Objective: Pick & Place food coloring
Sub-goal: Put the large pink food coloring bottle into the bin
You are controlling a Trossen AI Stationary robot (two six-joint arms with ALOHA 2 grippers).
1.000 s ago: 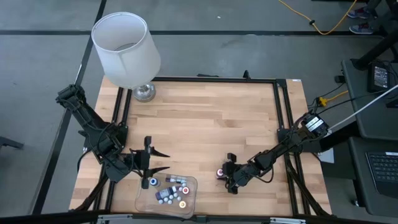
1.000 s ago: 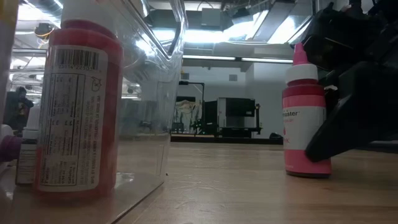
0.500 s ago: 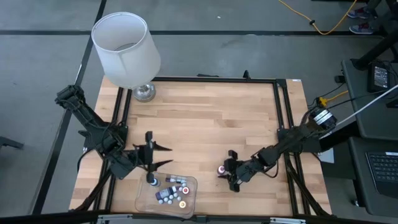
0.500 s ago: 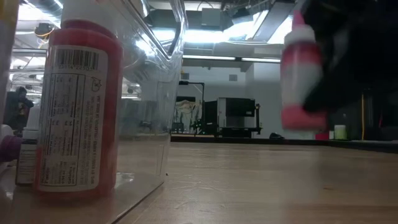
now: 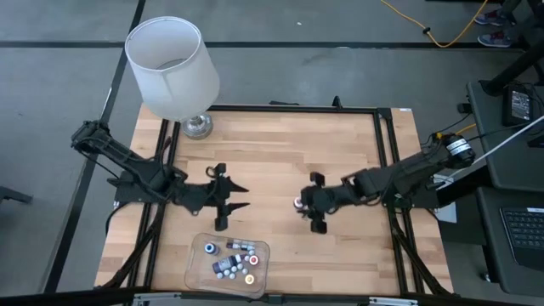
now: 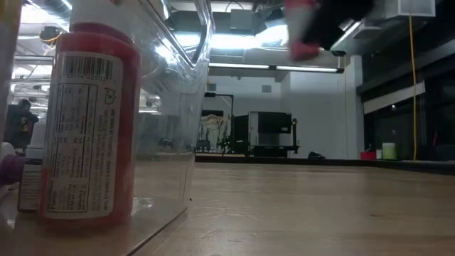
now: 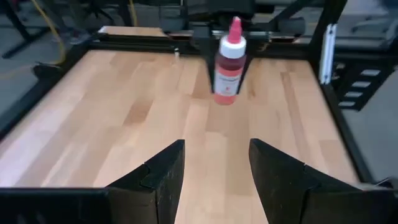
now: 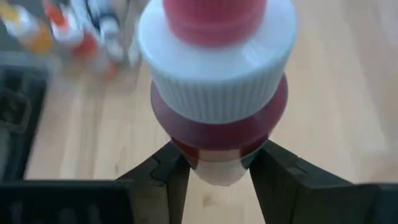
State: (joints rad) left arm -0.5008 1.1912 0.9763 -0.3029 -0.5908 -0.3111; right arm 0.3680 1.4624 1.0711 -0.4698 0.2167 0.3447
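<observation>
On the pale wood table [image 5: 280,161], a white lamp [image 5: 172,68] stood upper left. The right gripper [image 5: 309,204] clamped a pink bottle [image 7: 229,62] above mid-table; the left gripper [image 5: 223,196] hung spread, empty. Other bottles sat in a clear tray [image 5: 259,265], bottom centre.

Grey concrete floor [image 5: 323,68] w/ a dark seam running across, above the wood table [image 5: 280,161]. White lamp [image 5: 172,70] at the table's far left corner. Yellow cable [image 5: 442,34] on the floor, top right. Dark desk [image 5: 510,102] w/ keyboard [image 5: 523,231] at right. Low view: big room behind, bright ceiling lights [image 6: 234,39], pale back wall [image 6: 313,107], dark cabinet [image 6: 266,133] mid-back, yellow cord [image 6: 412,78] hanging right, a person [image 6: 18,121] far left.
</observation>
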